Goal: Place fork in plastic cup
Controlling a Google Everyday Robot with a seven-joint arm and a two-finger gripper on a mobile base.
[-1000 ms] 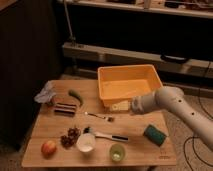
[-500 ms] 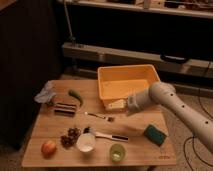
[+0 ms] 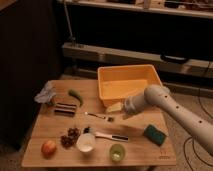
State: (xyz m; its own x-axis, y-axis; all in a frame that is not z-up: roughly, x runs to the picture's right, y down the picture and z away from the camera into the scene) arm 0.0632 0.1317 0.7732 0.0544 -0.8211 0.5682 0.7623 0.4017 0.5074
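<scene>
The fork is slim and silvery with a darker end, lying flat near the middle of the wooden table. The light-green plastic cup stands upright near the front edge, below and to the right of the fork. My gripper reaches in from the right on a white arm. It hovers just in front of the yellow bin, slightly right of and behind the fork's dark end, holding nothing that I can see.
A yellow bin sits at the back right. A white cup, a white-and-black-handled utensil, grapes and an apple are at the front. A green sponge, green pepper and crumpled cloth also lie there.
The arm has shifted a little to the left and the gripper has come slightly lower toward the fork. The green sponge still shows fully. The objects have not moved.
</scene>
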